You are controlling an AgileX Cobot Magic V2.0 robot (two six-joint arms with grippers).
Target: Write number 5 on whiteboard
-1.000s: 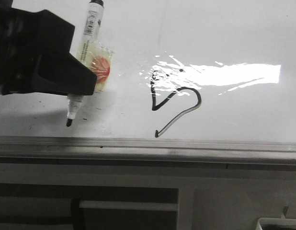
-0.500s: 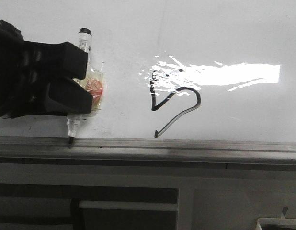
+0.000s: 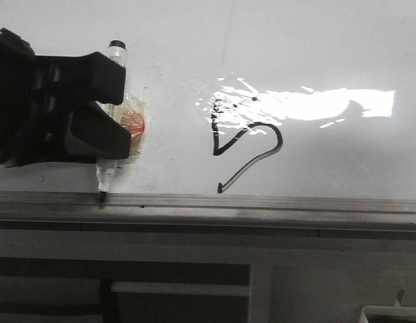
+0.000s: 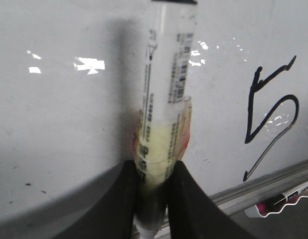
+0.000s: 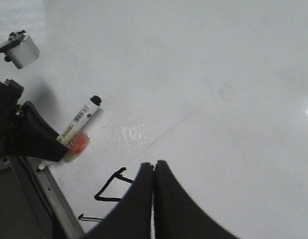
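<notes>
The whiteboard [image 3: 316,54] fills the front view, glossy white with glare. A black hand-drawn number 5 [image 3: 247,145] sits near its lower grey edge strip [image 3: 262,202]; it also shows in the left wrist view [image 4: 268,114] and partly in the right wrist view [image 5: 111,186]. My left gripper [image 3: 104,138] is shut on a white marker [image 4: 164,99] wrapped in yellowish tape; the marker's tip [image 3: 101,196] rests at the edge strip, left of the 5. My right gripper [image 5: 154,167] is shut and empty above the board, its fingers hiding part of the 5.
Below the edge strip stand grey cabinet panels [image 3: 194,282]. A second marker [image 4: 283,199] lies beyond the board's edge in the left wrist view. Small dark specks dot the board near the left gripper.
My left gripper has come down with the marker, bringing its tip from above the board onto the edge strip. Over the last half second it has stayed put.
</notes>
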